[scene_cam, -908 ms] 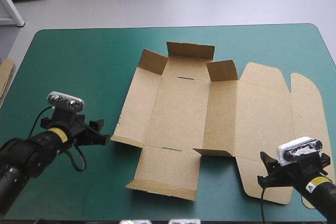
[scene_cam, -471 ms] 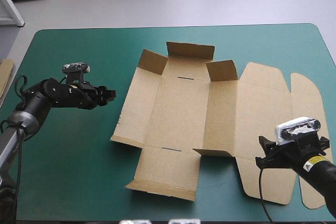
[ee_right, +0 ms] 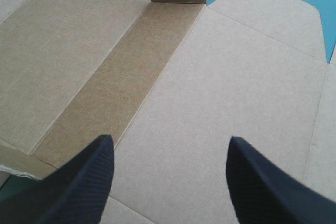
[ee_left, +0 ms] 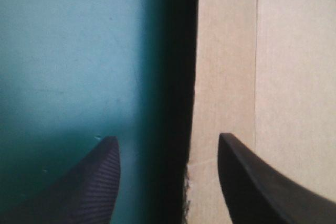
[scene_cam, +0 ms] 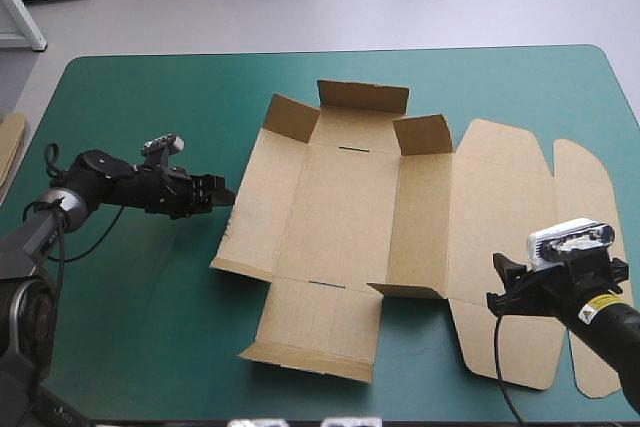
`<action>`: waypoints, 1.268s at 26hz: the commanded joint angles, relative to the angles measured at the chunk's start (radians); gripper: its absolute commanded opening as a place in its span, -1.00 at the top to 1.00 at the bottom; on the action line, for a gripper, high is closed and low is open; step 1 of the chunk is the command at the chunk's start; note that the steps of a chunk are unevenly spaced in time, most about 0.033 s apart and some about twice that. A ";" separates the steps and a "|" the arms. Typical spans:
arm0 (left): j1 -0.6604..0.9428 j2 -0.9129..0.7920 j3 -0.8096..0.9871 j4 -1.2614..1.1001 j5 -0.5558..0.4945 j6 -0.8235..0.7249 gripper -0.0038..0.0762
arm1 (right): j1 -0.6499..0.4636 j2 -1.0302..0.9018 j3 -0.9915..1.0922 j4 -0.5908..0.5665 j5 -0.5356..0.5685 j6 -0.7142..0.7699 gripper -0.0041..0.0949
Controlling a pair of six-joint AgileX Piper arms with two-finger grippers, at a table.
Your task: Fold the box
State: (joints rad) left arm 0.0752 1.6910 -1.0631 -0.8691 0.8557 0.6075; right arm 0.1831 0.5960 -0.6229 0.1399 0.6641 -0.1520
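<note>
The brown box (scene_cam: pixel 380 217) lies mostly flat in the middle of the teal-green table, its far flaps standing up. My left gripper (scene_cam: pixel 222 192) is low at the box's left edge, open, with that edge (ee_left: pixel 191 103) running between its black fingers (ee_left: pixel 94 182). My right gripper (scene_cam: pixel 500 297) hovers over the box's near right panel (ee_right: pixel 220 103), open, nothing between its fingers (ee_right: pixel 79 187).
A strip of more brown board (scene_cam: pixel 10 142) shows at the table's left edge. Bare teal-green cover (scene_cam: pixel 130 327) lies left of the box and in front of it. White furniture legs stand beyond the far edge.
My left arm swung from the near left up and rightward to the box's left edge, dropping low. The right gripper shifted only slightly.
</note>
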 commanded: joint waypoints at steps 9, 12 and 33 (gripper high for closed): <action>-0.001 0.098 -0.031 -0.263 0.173 0.145 -0.10 | 0.002 0.006 -0.078 0.003 -0.025 0.007 -0.26; -0.017 0.133 -0.031 -0.282 0.223 0.164 -0.10 | 0.002 0.006 -0.095 -0.002 -0.025 0.007 -0.26; -0.082 0.174 -0.036 -0.456 0.219 0.293 0.92 | 0.002 0.006 -0.099 0.004 -0.006 0.038 -0.25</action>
State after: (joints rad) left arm 0.0024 1.9031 -1.0794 -1.2853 1.0016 0.8753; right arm 0.1831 0.5960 -0.6872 0.1400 0.7144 -0.1166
